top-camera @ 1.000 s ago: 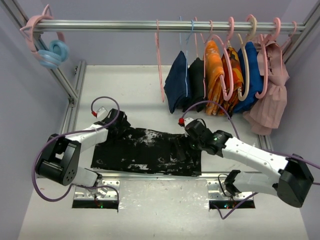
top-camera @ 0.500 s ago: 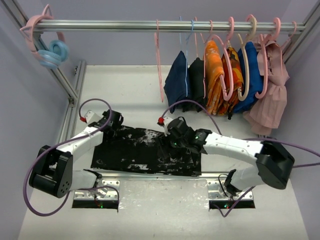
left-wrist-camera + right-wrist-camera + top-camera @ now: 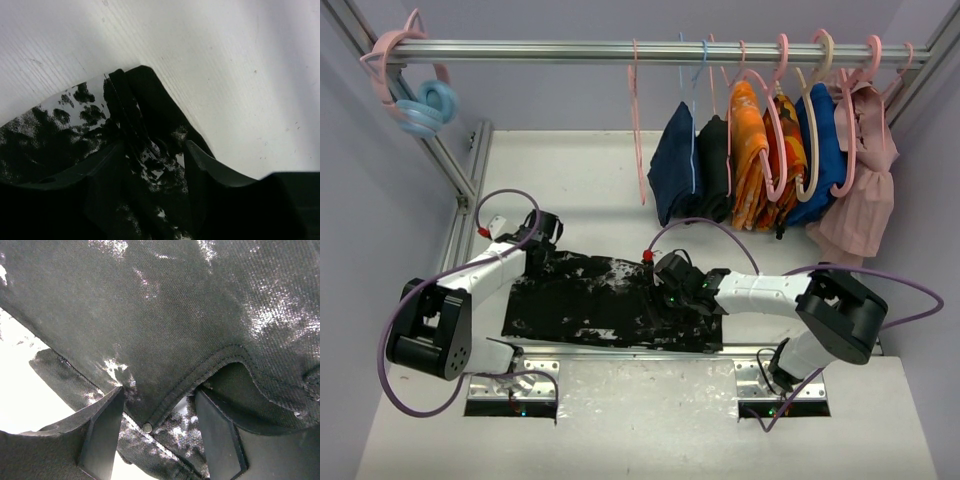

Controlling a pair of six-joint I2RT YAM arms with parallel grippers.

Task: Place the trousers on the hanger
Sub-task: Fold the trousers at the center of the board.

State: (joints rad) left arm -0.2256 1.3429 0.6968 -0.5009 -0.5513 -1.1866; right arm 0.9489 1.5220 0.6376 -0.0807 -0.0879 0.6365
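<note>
— What's on the rail (image 3: 570, 50)?
— Towards one o'clock: navy garment (image 3: 672, 165), plain black garment (image 3: 712, 160), orange clothes (image 3: 748, 150), blue garment (image 3: 820, 150). Pink garment (image 3: 865, 195) at two; blue rings (image 3: 428, 105) at ten.

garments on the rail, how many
6, all on the rail's right half, left to right: navy, black, orange, red-orange patterned, blue, pink. More may hide behind.

Bare bench (image 3: 570, 180) stretched between the trousers (image 3: 610, 300) and the rail (image 3: 570, 50); hanging garments (image 3: 770, 160) crowded the right, a slanted frame post (image 3: 438, 150) the left.
</note>
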